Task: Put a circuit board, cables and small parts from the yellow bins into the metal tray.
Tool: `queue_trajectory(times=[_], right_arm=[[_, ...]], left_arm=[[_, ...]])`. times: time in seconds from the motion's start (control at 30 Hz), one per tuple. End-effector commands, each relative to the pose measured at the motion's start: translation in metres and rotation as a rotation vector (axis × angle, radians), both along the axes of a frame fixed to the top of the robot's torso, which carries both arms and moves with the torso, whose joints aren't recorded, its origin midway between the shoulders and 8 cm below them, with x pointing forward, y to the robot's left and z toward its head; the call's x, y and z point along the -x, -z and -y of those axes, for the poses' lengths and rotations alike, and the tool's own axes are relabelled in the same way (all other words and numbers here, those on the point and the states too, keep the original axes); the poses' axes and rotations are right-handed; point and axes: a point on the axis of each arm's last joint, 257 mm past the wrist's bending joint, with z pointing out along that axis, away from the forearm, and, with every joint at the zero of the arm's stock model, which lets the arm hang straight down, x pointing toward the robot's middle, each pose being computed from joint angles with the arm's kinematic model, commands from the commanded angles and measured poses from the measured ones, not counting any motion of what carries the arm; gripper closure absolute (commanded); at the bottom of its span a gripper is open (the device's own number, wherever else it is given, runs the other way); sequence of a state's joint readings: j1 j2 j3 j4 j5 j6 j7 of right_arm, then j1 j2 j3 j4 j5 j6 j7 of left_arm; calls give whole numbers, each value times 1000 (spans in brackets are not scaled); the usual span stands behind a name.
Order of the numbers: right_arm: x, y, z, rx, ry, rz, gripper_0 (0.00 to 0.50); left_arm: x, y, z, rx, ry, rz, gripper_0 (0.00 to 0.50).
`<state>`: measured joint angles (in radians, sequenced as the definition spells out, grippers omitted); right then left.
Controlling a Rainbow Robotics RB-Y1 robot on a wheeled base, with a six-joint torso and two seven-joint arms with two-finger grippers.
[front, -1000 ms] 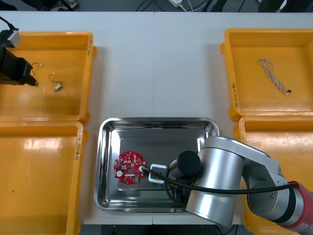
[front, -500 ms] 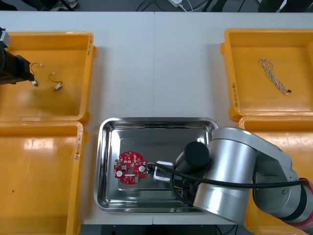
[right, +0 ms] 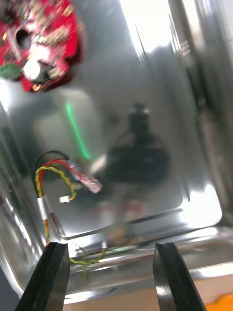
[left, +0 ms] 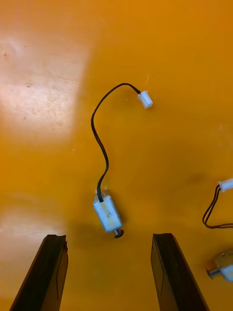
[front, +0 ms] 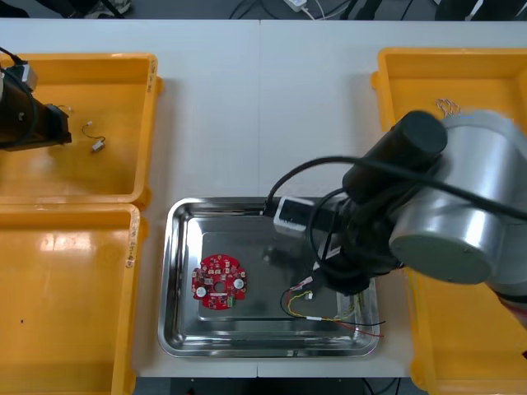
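A round red circuit board lies in the left half of the metal tray. A red and yellow cable lies loose in the tray's near right corner. The right wrist view shows my right gripper open just above the tray wall, with the red and yellow cable beyond its fingers and the circuit board farther off. My left gripper hangs open over the far left yellow bin, and a small metal part on a black cable lies between its fingers.
My bulky right arm covers the tray's right edge and part of the far right bin, where a twisted cable peeks out. Another small metal part lies in the far left bin. The two near bins look bare.
My right arm has swung up and back from the tray's near side. The red and yellow cable now lies uncovered in the tray. My left gripper has shifted slightly rightward inside its bin.
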<state>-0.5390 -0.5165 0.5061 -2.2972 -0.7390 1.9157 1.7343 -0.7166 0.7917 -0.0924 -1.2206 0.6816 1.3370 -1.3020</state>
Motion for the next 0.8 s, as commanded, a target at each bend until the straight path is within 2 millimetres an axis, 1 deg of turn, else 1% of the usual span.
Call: queue_trajectory(times=[0.03,0.1,0.23,0.27,0.3,0.4,0.47,0.5,0.53,0.67,0.73,0.8], right_arm=[[-31,-55,18,-41,38,114,0],[-40,-69,29,-51,64,136,0],[-53,-89,46,-55,107,169,0],[-60,-96,53,-58,128,175,0],[-63,-99,56,-60,139,179,0],[-76,-119,67,-84,181,202,0],[-86,-133,79,-97,224,221,0],[-88,-136,83,-100,236,222,0],[-94,-140,93,-106,266,222,0],[-108,-151,117,-132,347,209,0],[-119,-158,137,-145,411,206,0],[-128,-163,151,-165,462,197,0]], left_arm=[[-20,-31,5,48,-94,82,0],[-21,-30,5,43,-99,87,0],[-26,-27,2,42,-110,101,0],[-28,-25,0,46,-115,108,0],[-29,-24,1,52,-115,111,0],[-33,-23,0,51,-117,128,0],[-34,-22,2,53,-117,127,0],[-34,-22,3,55,-117,127,0],[-34,-22,3,58,-117,128,0],[-34,-22,4,61,-116,130,0],[-34,-22,4,61,-117,129,0],[-35,-20,6,58,-112,129,0]])
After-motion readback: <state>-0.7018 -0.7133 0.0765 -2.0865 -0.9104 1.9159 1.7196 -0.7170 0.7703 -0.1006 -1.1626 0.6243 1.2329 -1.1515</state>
